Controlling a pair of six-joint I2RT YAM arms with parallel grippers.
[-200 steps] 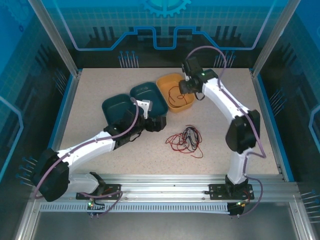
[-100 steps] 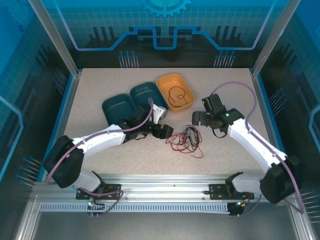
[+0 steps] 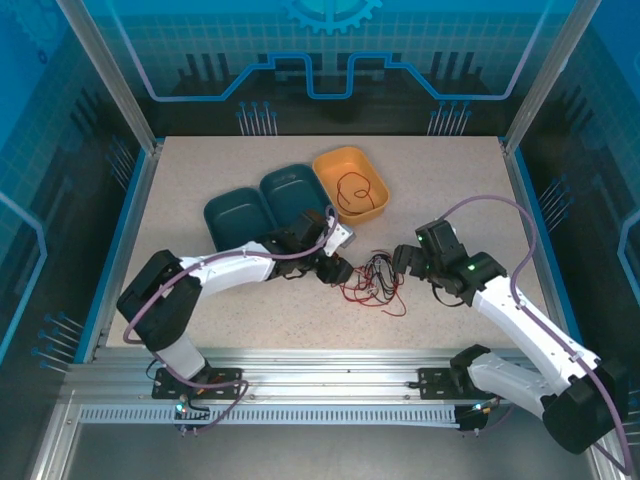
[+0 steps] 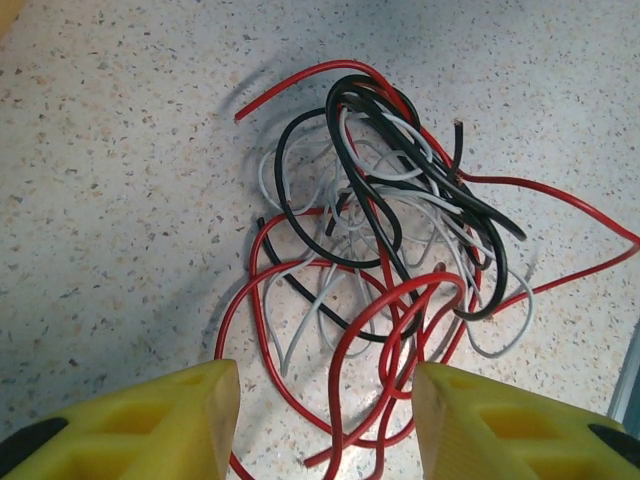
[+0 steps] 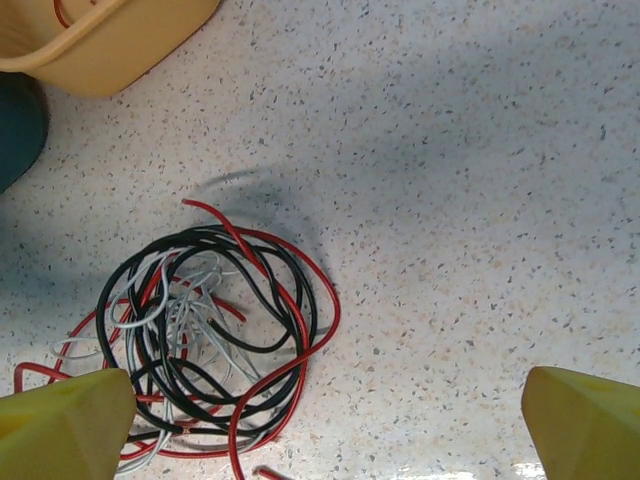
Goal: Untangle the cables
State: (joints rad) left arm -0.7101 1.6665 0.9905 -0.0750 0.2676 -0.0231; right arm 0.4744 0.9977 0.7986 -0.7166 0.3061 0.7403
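Here the left hand (image 4: 325,400) and right hand (image 5: 330,405) both stand open by one tangle of cables (image 3: 372,278).

A robotics lab test cell: the speckled desk (image 3: 200,190) is boxed in by aluminium posts (image 3: 105,70) at its back corners and blue translucent panels (image 3: 430,50) behind and beside it, the back one printed with a gear emblem (image 3: 330,12) and circuit lines. Along the desk's near edge an extruded aluminium rail (image 3: 330,362) carries a white left arm (image 3: 215,270) and right arm (image 3: 520,320), both cabled in purple
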